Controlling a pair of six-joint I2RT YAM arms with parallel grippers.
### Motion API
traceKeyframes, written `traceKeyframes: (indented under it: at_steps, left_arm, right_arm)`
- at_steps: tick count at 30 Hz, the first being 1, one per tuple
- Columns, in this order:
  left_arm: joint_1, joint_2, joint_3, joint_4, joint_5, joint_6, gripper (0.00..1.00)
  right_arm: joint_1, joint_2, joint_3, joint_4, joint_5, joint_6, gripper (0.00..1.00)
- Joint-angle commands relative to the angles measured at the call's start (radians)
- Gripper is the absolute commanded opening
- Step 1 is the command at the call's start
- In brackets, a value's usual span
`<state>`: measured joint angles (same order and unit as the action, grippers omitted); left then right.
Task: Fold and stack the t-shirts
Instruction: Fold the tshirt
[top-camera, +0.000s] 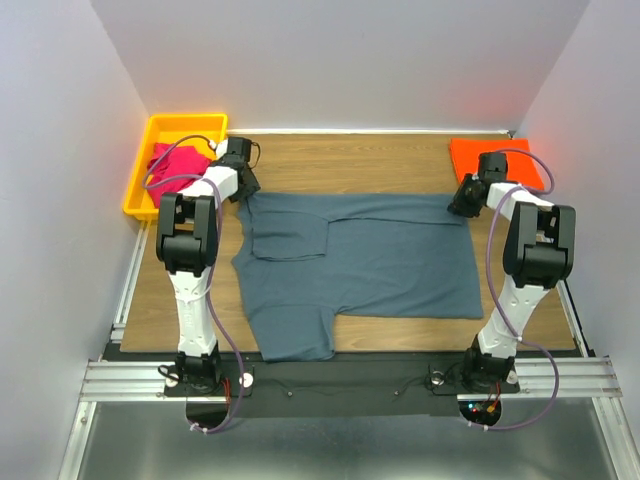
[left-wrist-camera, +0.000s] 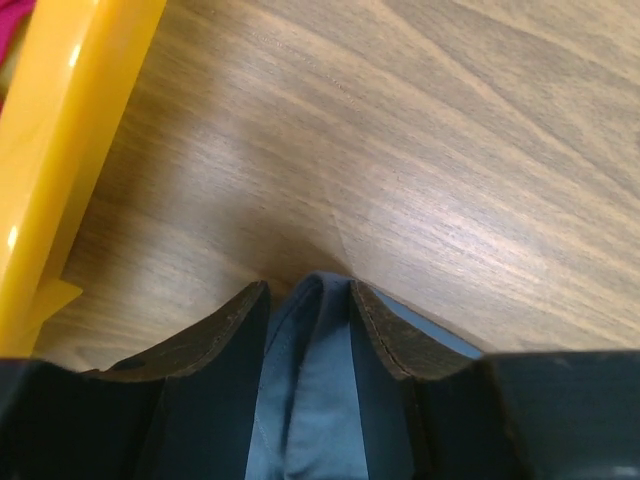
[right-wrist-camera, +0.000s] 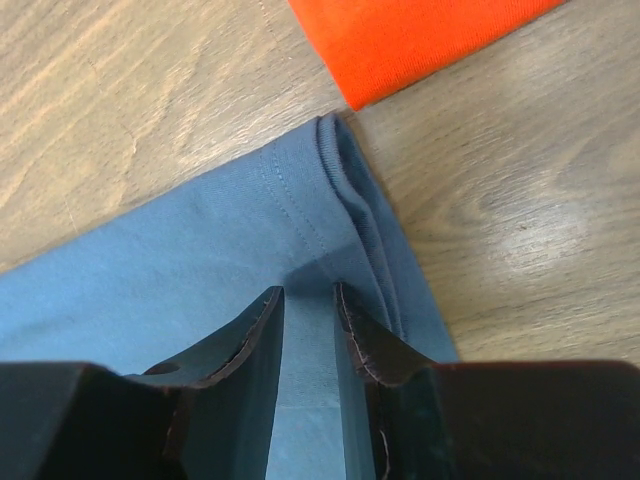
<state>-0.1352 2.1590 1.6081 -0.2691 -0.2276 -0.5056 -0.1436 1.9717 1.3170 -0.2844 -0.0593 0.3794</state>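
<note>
Wood-grain tabletop (top-camera: 380, 165) under grey-blue t-shirt (top-camera: 390, 255), pale walls (top-camera: 350, 60), yellow bin (top-camera: 185, 121) far-left

Grey tee (top-camera: 400, 265) spread ctr, orange tee (top-camera: 468, 158) folded, pink tee (top-camera: 178, 160) crumpled.

The left arm (top-camera: 188, 235) covers part of the pink shirt (top-camera: 175, 162); the orange shirt (right-wrist-camera: 420, 35) is partly hidden by the right arm.

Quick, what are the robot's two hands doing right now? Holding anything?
Left gripper: closed, pinching the far left corner of the grey-blue t-shirt.
Right gripper: slightly open, empty, just over the same shirt's far right corner.
</note>
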Motion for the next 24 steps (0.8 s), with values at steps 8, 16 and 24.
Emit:
traceKeyframes:
  at_steps: [8,16,24]
  left_arm:
    - [-0.043,-0.285,-0.069,0.019,0.024,0.021,0.83]
    - [-0.122,-0.612,-0.364,-0.105,-0.007,-0.086,0.8]
    - [-0.161,-0.798,-0.727,-0.05,0.016,-0.139,0.74]
  right_arm:
    - [0.05,-0.217,-0.035,-0.016,-0.115,-0.043,0.41]
    - [0.304,-0.393,-0.145,-0.016,-0.197,0.077,0.45]
    - [0.568,-0.346,-0.185,0.088,-0.224,0.248,0.45]
